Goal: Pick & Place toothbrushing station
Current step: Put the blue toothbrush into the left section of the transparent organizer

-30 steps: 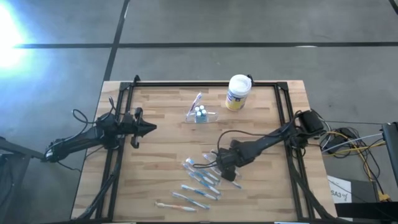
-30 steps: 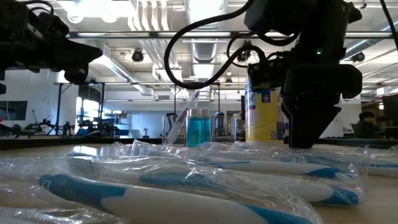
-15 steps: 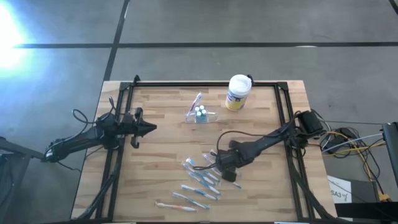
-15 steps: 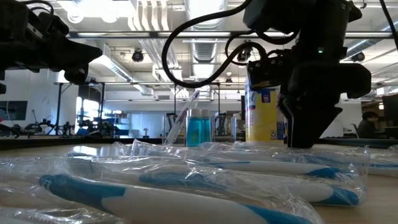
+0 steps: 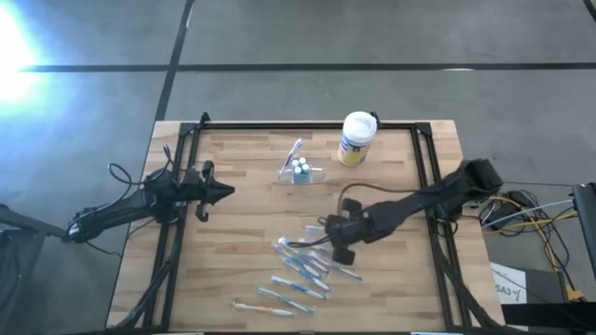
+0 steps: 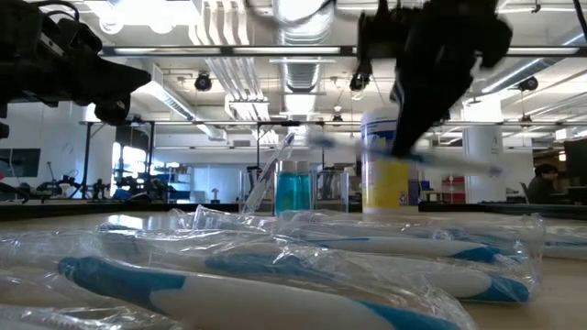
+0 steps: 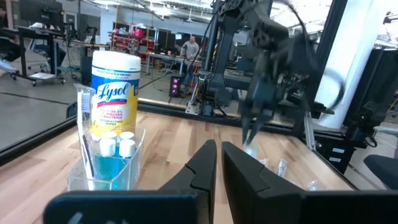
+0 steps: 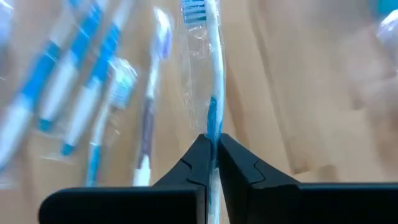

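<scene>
Wooden planks make the surface, and going from left to right, the left gripper waits at the left edge with its fingers nearly together, holding nothing. Next is the toothbrushing station, a clear holder near the far side, with small blue bottles and one brush in it. Just right of it stands the white Lysol canister. Nearer the front lie the wrapped toothbrushes, and over their right end is the right gripper.

I judge the step in hand is lifting one brush. The next move calls for carrying it to the station and lowering it upright into the holder, beside the bottles.

The right wrist view shows the grip most clearly: the fingers are pressed on a wrapped blue-and-white toothbrush. The low view shows it clear of the surface.
</scene>
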`<state>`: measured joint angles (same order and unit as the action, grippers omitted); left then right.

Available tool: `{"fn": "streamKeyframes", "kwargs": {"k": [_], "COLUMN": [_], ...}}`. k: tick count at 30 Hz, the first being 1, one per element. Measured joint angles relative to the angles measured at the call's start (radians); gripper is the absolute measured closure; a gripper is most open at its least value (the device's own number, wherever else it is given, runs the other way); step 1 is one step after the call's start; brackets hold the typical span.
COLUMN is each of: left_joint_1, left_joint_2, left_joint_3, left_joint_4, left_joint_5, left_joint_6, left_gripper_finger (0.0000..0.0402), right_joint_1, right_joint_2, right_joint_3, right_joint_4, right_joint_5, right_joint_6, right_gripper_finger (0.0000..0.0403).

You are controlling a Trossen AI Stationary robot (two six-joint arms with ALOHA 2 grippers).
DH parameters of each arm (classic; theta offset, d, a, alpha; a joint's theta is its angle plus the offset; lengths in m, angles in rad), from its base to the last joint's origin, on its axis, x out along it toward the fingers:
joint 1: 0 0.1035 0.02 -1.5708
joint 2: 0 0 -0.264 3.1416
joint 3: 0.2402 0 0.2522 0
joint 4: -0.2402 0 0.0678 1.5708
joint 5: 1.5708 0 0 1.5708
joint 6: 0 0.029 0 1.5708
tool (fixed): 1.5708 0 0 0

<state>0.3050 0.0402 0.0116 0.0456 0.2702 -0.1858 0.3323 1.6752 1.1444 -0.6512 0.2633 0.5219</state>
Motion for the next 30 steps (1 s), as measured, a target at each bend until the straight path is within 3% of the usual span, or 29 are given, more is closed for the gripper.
{"fn": "streamKeyframes", "kwargs": {"k": [6, 15, 21, 30], "left_joint_1": [0.0, 0.0, 0.0, 0.0], "left_joint_2": [0.0, 0.0, 0.0, 0.0], "left_joint_3": [0.0, 0.0, 0.0, -0.001], "left_joint_4": [0.001, 0.002, 0.0, 0.0], "left_joint_5": [-0.002, -0.002, -0.002, -0.008], "left_joint_6": [0.0, -0.028, -0.053, -0.053], "left_gripper_finger": [0.0373, 0.0375, 0.0375, 0.0378], "right_joint_1": [0.043, 0.043, 0.015, -0.055], "right_joint_2": [-0.195, -0.432, -0.483, -0.479], "right_joint_3": [-0.048, -0.369, -0.605, -0.852], "right_joint_4": [0.083, 0.684, 1.08, 1.544], "right_joint_5": [0.104, 0.095, 0.064, -0.09], "right_joint_6": [-0.083, -0.343, -0.446, -0.536], "right_gripper_finger": [0.0388, 0.0389, 0.0389, 0.039]}}
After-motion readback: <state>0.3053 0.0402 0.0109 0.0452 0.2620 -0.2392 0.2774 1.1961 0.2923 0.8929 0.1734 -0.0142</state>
